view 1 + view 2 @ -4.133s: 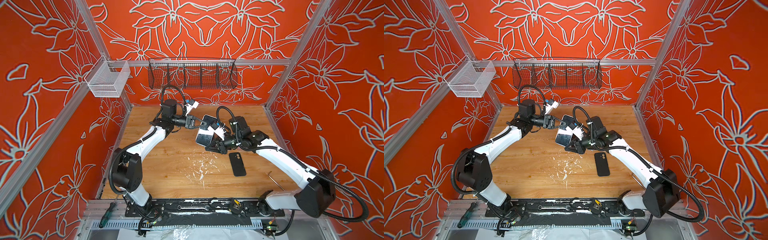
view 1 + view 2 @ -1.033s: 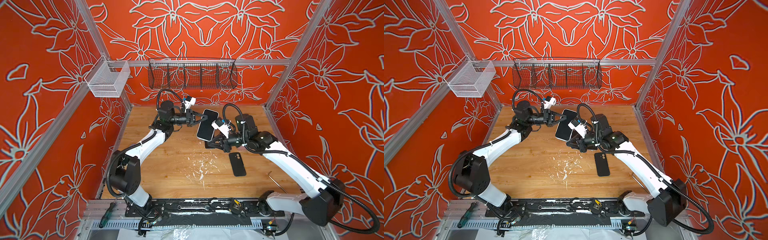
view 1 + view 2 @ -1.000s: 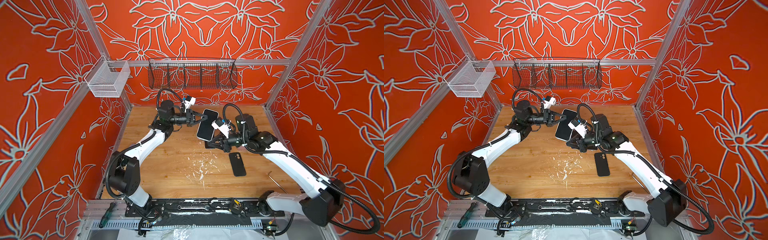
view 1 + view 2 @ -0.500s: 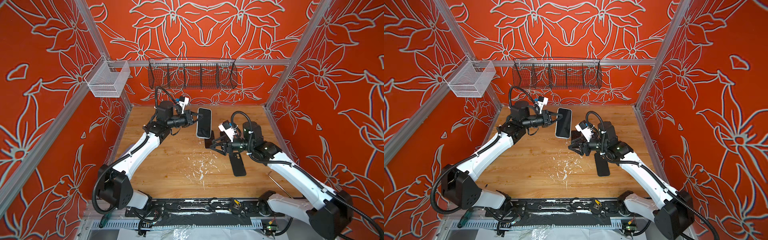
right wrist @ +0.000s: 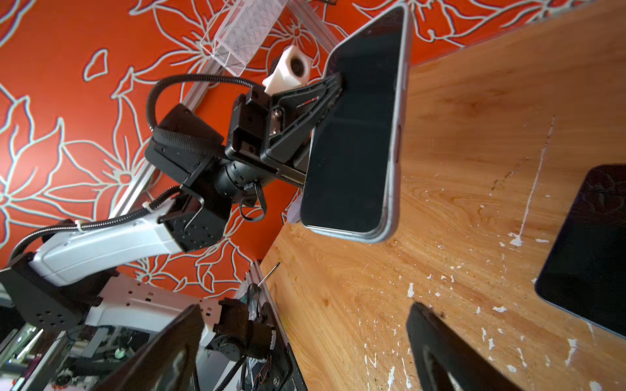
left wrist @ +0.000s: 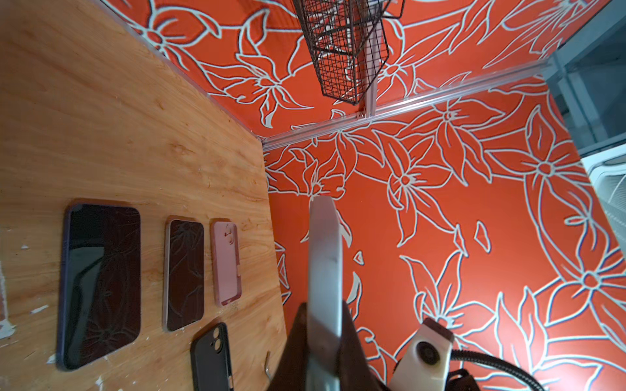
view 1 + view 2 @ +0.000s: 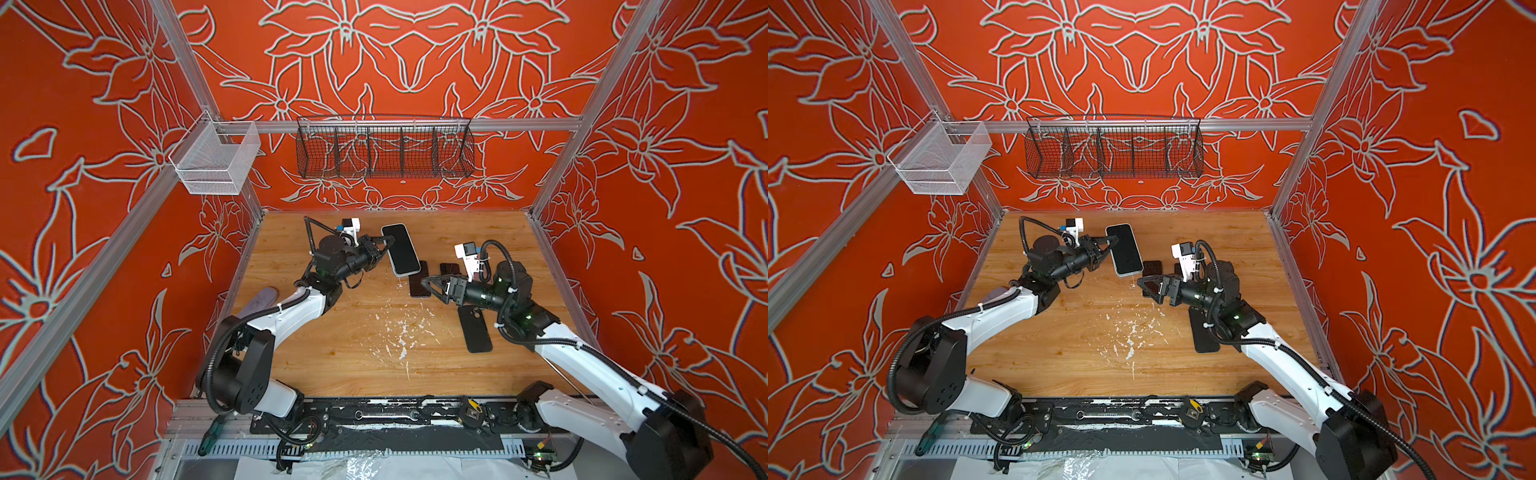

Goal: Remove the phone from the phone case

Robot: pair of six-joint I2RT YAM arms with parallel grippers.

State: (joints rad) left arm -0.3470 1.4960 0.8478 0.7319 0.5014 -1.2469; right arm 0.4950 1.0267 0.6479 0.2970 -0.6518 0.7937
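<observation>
A phone with a black screen and a pale grey rim hangs above the back of the wooden table. My left gripper is shut on its long edge. In the left wrist view the phone shows edge-on between the left gripper's jaws. I cannot tell whether the grey rim is the phone case or the phone's own edge. My right gripper stands open and empty, to the right of the phone and apart from it.
Two dark phones lie screen up under the right gripper. A loose black case lies by the right arm and a pink case further right. A black wire basket and a white one hang on the walls.
The right gripper has opened and let go of the phone's lower end. The left gripper has carried the phone a little to the left, away from it.
</observation>
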